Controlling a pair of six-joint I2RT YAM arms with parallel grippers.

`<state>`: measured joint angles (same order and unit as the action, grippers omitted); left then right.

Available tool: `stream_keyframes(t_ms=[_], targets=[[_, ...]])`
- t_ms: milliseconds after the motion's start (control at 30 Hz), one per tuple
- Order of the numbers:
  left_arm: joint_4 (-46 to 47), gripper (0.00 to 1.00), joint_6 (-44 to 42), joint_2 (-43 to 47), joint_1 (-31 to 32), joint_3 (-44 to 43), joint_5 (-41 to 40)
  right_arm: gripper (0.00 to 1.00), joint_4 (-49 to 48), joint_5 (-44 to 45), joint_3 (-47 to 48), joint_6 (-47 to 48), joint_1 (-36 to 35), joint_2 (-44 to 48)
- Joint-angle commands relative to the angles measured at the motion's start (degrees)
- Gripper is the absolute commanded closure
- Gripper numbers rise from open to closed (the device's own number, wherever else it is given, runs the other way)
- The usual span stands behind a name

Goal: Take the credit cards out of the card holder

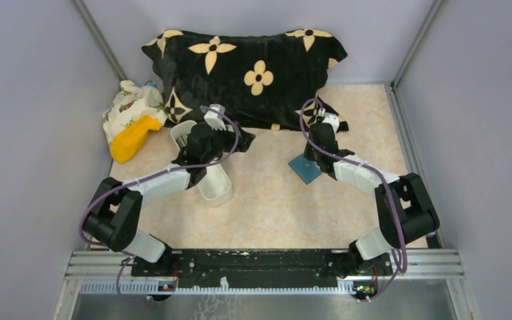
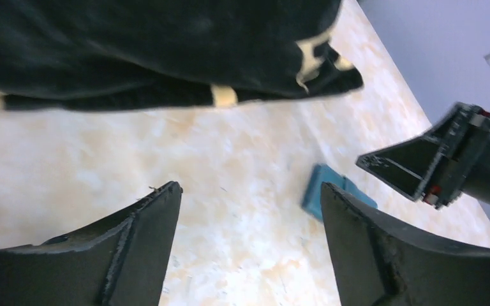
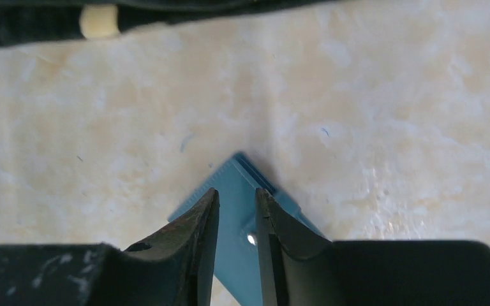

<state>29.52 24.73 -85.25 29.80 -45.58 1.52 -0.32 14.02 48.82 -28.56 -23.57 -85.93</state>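
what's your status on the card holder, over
Copy: left gripper open, empty. right gripper over card holder, jaws a narrow gap apart, no grip seen. Holder flat on table, no cards in sight. Nothing in the way.

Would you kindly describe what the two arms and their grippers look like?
The left arm and right arm alternate black joints with white shells; a purple cable loops along each. The left gripper and right gripper have black, wedge-shaped, scuffed fingers.
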Motion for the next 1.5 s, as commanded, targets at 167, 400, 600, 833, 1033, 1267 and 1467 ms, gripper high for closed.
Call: stream_keyframes(t_ms=[167, 400, 600, 833, 1033, 1267, 1467], targets=[[1.7, 0.11, -0.5, -7.3, 8.7, -3.0, 11.7, 0.74, 1.7, 7.9, -3.9, -0.2, -0.9, 4.4], [1.6, 0.12, 1.9, -13.9, 9.3, -6.7, 15.6, 0.84, 0.6, 2.7, -5.1, -1.4, -0.6, -0.5], [-5.3, 0.15, 5.4, -16.5, 9.4, -9.7, 13.4, 0.86, -6.2, -4.5, -10.4, -2.1, -0.8, -1.3], [-5.7, 0.15, 11.1, -19.4, 9.4, -10.6, 16.9, 0.84, -8.3, -6.4, -10.6, -4.2, -9.3, -4.6], [-6.5, 0.14, 10.4, -18.2, 9.3, -10.0, 14.8, 0.84, -7.2, -3.2, -7.8, -6.3, -14.8, -5.1], [-11.2, 0.3, 12.4, -15.0, 8.7, -7.9, 4.9, 0.67, -3.4, 0.7, -5.0, -1.5, -15.0, -2.1], [-12.7, 0.46, 15.6, -14.5, 6.8, -6.7, 3.1, 0.47, -1.5, 4.0, -2.7, 1.5, -17.2, -1.2]])
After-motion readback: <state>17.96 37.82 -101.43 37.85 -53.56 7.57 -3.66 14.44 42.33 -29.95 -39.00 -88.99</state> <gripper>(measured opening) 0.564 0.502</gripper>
